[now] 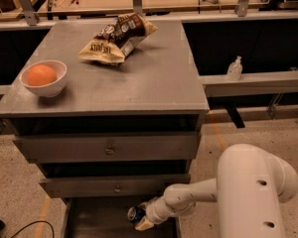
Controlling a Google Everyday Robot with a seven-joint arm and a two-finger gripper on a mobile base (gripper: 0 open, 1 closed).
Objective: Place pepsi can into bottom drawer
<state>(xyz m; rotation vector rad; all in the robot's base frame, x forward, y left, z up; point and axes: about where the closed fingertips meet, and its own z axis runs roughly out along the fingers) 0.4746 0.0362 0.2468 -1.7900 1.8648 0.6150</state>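
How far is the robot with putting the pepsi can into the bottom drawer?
Done: the bottom drawer stands open and the pepsi can is picked up. In hand: the tool is opening to let go of the can low over the drawer's dark floor, near its right side. Left: finish releasing it, pull the tool back.
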